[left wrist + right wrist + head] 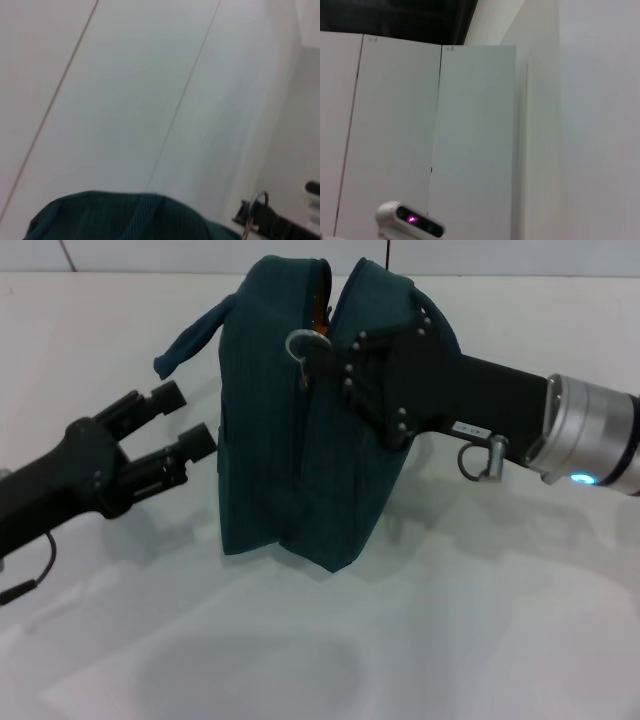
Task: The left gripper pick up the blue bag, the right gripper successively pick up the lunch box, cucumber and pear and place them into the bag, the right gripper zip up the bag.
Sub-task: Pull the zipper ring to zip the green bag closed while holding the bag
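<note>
The blue bag stands upright on the white table, and its rounded top also shows in the left wrist view. The ring zipper pull sits high on the bag's front. My right gripper reaches in from the right, shut on the zipper pull. Above it the zip gap holds a sliver of orange; I cannot tell what it is. My left gripper is open just left of the bag, touching nothing. The lunch box, cucumber and pear are hidden.
One loop handle hangs free toward the left gripper. A black cable loop dangles under the right arm. The white table spreads in front of the bag. The right wrist view shows only wall panels and a small white device.
</note>
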{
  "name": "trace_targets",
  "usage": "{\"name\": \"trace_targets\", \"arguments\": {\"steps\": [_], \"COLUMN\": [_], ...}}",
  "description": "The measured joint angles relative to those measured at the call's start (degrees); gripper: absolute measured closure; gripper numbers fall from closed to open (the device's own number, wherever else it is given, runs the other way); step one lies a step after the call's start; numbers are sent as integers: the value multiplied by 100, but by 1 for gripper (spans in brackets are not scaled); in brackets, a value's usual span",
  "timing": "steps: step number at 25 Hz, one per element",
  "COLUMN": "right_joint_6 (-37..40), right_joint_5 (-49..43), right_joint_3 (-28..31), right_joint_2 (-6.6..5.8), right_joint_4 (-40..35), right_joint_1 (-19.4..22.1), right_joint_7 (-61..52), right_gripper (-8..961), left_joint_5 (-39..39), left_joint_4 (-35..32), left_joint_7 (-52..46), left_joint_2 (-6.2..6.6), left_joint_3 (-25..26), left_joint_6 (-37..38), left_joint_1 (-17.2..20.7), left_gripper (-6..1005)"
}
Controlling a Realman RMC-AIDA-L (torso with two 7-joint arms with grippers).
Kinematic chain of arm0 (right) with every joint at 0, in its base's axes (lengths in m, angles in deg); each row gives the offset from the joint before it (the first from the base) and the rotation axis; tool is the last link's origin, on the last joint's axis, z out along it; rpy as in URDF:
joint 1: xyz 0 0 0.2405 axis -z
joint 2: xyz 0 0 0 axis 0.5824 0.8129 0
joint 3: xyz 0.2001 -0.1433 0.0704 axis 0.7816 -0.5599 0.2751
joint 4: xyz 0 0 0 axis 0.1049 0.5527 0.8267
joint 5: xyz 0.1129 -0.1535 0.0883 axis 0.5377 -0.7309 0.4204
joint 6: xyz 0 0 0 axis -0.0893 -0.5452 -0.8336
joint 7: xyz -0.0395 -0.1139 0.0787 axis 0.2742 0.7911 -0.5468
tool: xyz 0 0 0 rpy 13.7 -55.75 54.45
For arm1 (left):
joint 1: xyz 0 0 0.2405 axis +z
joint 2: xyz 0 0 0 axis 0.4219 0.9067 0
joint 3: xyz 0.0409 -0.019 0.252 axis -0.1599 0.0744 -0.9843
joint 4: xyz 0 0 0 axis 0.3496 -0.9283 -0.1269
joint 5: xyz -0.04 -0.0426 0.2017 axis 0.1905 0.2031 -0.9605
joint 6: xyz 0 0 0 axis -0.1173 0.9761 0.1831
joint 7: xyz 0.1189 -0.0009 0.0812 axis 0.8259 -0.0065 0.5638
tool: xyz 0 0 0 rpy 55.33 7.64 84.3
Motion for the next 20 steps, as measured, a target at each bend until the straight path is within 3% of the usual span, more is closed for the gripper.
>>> {"name": "trace_targets", "arguments": {"steps": [5, 20], "right_joint_6": [-125, -168], "right_joint_5": [4, 11], "right_joint_3": [-5, 2], "right_joint_2": [-1, -1], "right_joint_4": [-2, -1], "right_joint_1": [-76, -54], "right_joint_7": [2, 13], "right_gripper": [933, 929], "left_joint_5": [19, 35], "left_joint_4": [248, 615], "left_joint_7": [359, 333], "left_joint_2": [-33, -37], "left_joint_3": [0, -29], "left_joint_6": [-126, -641], "left_joint_1": [13, -500], "left_gripper": [109, 132]}}
